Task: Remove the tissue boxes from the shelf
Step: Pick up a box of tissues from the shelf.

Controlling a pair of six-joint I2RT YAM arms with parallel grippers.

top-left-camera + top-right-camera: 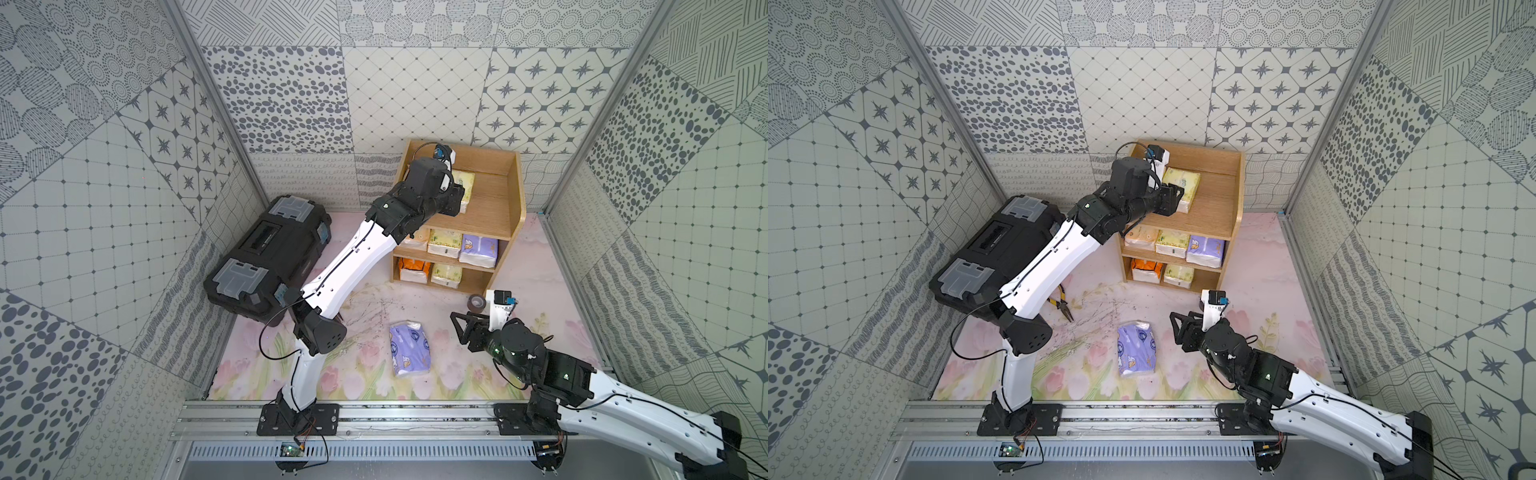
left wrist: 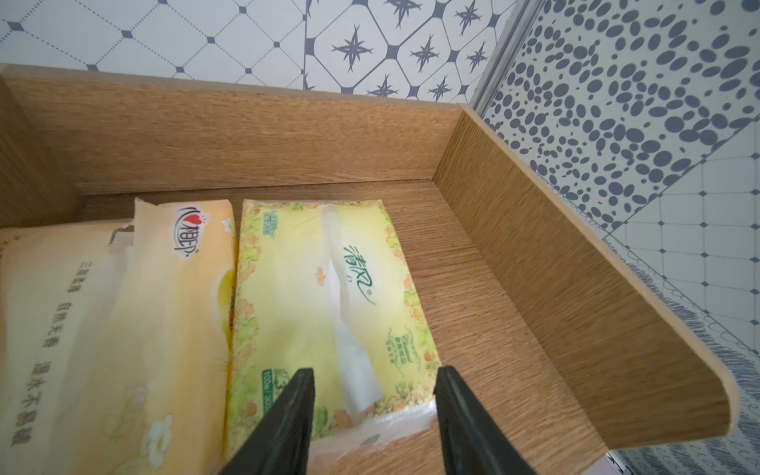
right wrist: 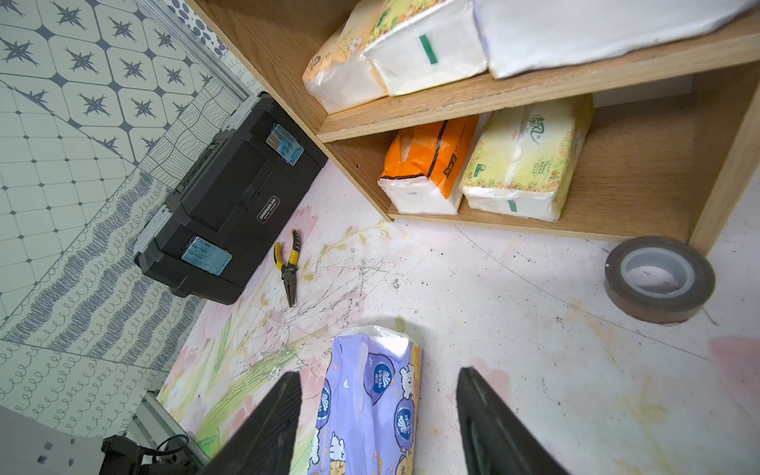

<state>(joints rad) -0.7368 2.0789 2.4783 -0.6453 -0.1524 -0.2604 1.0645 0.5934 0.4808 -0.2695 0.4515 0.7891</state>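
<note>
Tissue boxes (image 1: 1177, 243) sit in the shelf (image 1: 505, 199) at twelve o'clock on the counter (image 1: 540, 270) — two on top, three in the middle, two below. Left hand (image 2: 375, 370) reaches over the top tier, jaws parted above the near end of the yellow-green pack (image 2: 329, 288); whether they touch it is hard to say. Lavender pack (image 1: 409, 349) lies on the counter at the shelf's six o'clock — right hand (image 3: 382, 372) hangs part open at its three o'clock.

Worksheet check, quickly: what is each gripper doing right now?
Left gripper: jaws parted above the yellow-green tissue pack; grip cannot be told.
Right gripper: open, holding nothing.
</note>
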